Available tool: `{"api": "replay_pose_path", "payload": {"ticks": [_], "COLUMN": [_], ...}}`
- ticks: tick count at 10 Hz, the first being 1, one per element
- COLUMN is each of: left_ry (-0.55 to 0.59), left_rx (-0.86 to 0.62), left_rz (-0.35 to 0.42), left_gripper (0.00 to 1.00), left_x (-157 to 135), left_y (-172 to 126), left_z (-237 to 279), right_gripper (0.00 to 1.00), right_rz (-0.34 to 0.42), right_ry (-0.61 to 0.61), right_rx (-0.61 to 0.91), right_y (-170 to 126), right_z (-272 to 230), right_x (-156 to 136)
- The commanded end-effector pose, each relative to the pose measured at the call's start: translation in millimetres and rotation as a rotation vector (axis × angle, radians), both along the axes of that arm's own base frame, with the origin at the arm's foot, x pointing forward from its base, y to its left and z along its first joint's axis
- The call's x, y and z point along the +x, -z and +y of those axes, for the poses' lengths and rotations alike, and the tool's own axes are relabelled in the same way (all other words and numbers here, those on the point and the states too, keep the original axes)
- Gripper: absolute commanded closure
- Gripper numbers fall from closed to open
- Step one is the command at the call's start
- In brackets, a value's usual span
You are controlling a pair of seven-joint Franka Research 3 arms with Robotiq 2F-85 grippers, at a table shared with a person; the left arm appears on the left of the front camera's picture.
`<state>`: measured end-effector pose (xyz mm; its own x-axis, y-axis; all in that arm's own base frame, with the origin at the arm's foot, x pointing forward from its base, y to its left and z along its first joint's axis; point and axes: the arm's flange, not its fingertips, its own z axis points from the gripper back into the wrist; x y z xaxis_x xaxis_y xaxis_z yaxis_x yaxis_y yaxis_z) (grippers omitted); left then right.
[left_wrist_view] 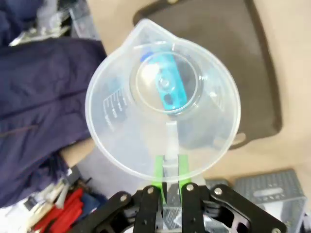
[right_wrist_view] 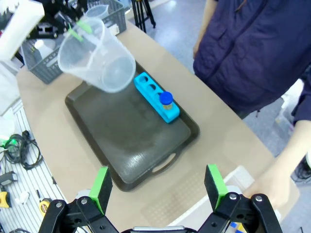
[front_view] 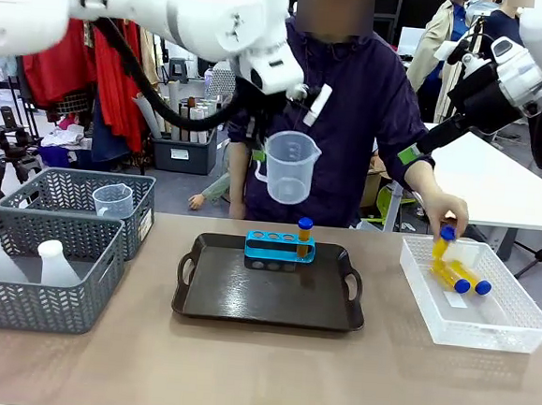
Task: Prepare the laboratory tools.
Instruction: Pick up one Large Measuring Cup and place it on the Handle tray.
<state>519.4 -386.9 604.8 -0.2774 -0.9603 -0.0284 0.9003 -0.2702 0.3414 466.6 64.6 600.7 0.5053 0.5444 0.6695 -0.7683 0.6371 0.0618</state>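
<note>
Left gripper (left_wrist_view: 170, 171) is pinched tight on the handle of the clear measuring beaker (front_view: 290, 166). Its arm reaches in from the left and holds the beaker upright in the air above the blue rack (front_view: 278, 251) on the black tray (front_view: 209, 296). One blue-capped tube (front_view: 304, 235) stands in the rack's end hole. Right gripper (right_wrist_view: 158, 183) hovers spread wide, angled down high by the person's forearm. The person's hand (front_view: 444, 212) seems to grasp another tube (front_view: 444, 241) over the white basket (front_view: 515, 327).
</note>
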Motion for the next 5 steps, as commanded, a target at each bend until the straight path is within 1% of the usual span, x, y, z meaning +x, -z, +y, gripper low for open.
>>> {"api": "replay_pose_path", "payload": {"ticks": [1,2,3,4,5], "left_ry": [0.079,0.098,0.104,0.063,0.063], "left_rx": [0.045,0.064,0.048,0.036,0.036], "left_rz": [-0.008,0.015,0.023,0.027,0.027], "left_gripper": [1.0,1.0,1.0,1.0,1.0], "left_x": [-1.5,-1.8,-0.1,-3.6,-3.6], "left_y": [21.5,34.6,28.7,32.1,32.1], "left_z": [-11.3,-20.2,-17.7,-22.0,-22.0], "right_gripper": [0.0,0.0,0.0,0.0,0.0], "right_rz": [-0.001,-0.001,-0.001,-0.001,-0.001], "right_ry": [-0.009,-0.009,-0.009,-0.009,-0.009], "right_rx": [0.016,0.016,0.016,0.016,0.016], "right_y": [-1.4,-1.4,-1.4,-1.4,-1.4], "right_z": [-1.3,-1.3,-1.3,-1.3,-1.3], "right_x": [-0.1,-0.1,-0.1,-0.1,-0.1]}}
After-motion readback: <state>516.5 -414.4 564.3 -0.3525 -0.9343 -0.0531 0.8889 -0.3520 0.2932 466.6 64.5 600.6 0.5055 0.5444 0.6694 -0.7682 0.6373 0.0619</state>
